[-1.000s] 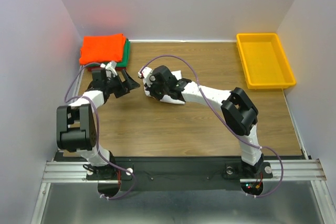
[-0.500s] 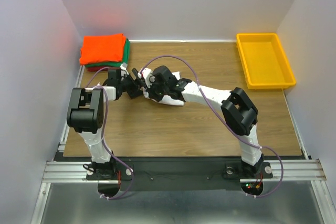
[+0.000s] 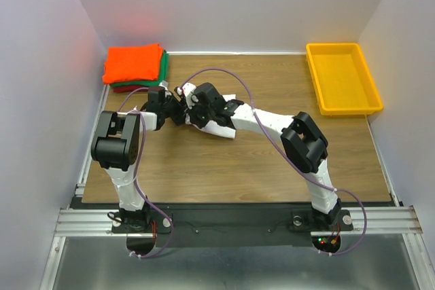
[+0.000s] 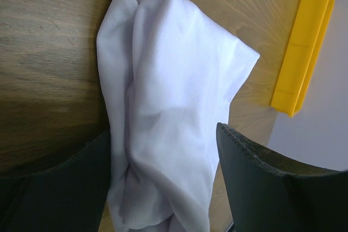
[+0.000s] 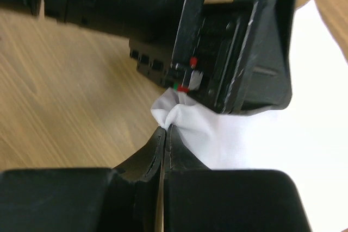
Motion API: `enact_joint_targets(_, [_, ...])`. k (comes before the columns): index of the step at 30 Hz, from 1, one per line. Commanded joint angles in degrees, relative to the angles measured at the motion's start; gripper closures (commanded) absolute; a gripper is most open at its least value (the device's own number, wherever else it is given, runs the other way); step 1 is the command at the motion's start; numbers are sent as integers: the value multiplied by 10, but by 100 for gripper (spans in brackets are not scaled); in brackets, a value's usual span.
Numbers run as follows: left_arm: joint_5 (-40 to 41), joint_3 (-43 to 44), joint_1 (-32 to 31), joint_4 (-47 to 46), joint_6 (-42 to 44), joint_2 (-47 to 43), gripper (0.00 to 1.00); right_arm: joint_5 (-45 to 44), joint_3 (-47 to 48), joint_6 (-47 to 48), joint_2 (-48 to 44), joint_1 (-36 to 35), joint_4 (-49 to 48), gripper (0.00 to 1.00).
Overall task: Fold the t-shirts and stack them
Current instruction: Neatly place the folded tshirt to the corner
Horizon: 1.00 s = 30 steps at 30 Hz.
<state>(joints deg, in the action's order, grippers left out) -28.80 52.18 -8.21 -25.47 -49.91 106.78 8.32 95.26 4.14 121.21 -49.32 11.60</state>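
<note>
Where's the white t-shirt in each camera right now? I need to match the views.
Top external: white t-shirt left of centre, partly covered.
Left wrist: fills the centre.
Right wrist: lower right, one fold pinched.
Landmark: yellow tray, far right overhead; right edge in the left wrist view.

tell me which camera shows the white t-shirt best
Left wrist: the white t-shirt fills the frame, bunched on the table between that arm's open jaws. The top view hides most of it under the left arm and right arm. The right wrist shows a broad stretch of cloth, with a fold pinched in its shut jaws.
</note>
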Motion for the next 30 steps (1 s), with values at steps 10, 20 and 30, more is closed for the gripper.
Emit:
enact_joint_targets(10, [83,17,-19,24,6,15,20,-2,12,-59,-41,7,-42,99])
enact_joint_targets(20, [94,10,-30,46,2,-9,18,-70,22,-50,-53,11,-42,99])
enact_joint_targets(30, [119,-1,12,154,82,-89,6,-67,-11,-47,-69,25,-45,99])
